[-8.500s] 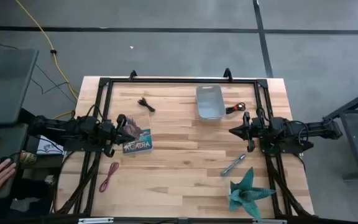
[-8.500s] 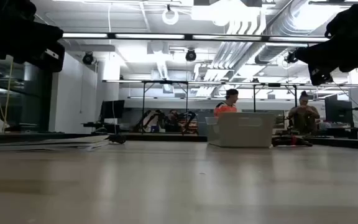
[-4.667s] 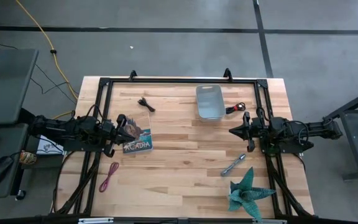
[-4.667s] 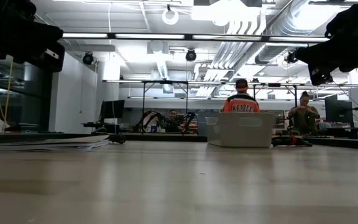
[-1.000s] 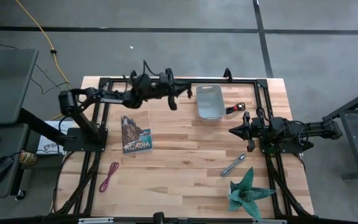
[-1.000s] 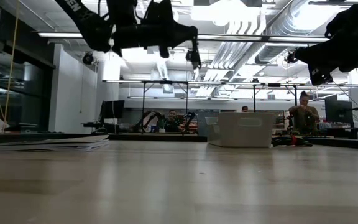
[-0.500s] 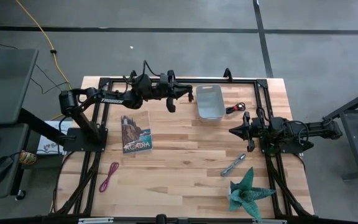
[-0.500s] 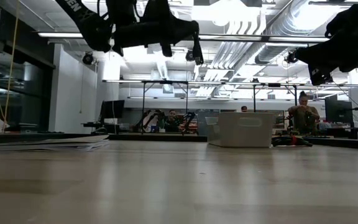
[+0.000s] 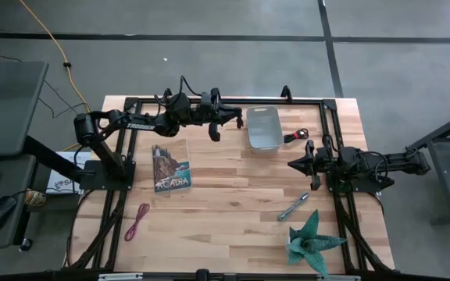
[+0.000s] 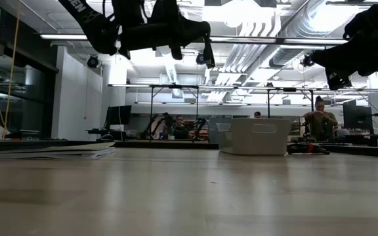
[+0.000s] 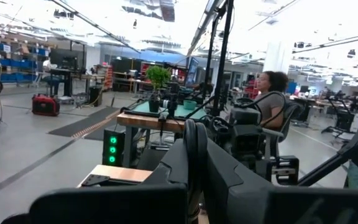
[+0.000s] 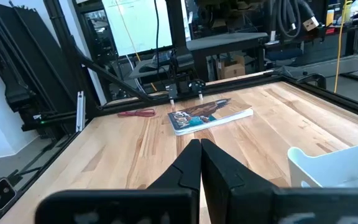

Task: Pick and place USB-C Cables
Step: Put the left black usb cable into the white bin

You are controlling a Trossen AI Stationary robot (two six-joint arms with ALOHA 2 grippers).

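USB-C cables: two show in the high view. The red-and-black cable [image 9: 295, 136] lies at upper right of centre, just beside the bin's right wall. The maroon-pink cable [image 9: 137, 221] lies at lower left, well apart from everything else; the right wrist view also shows it [image 12: 135, 113], beyond the book. I cannot find the black one.

The table [image 9: 233, 195] fills mid-frame. The left arm reaches across its top edge. The left gripper [image 9: 238, 116] hangs in the air just left of the bin [image 9: 263, 147], high in the low view [image 10: 207, 56]. Its fingers [image 11: 188, 162] are pressed together; I cannot tell whether they hold anything.

The right gripper [image 9: 291, 165] is at mid-right, above the table and pointing left, with its fingers [image 12: 191, 158] together and nothing between them.

The book [image 9: 170, 166] lies flat left of centre. A teal plant [image 9: 312, 240] is at lower right, with a silver tool [image 9: 294, 206] just above it.

A seated person [image 11: 271, 93] shows beyond the table.
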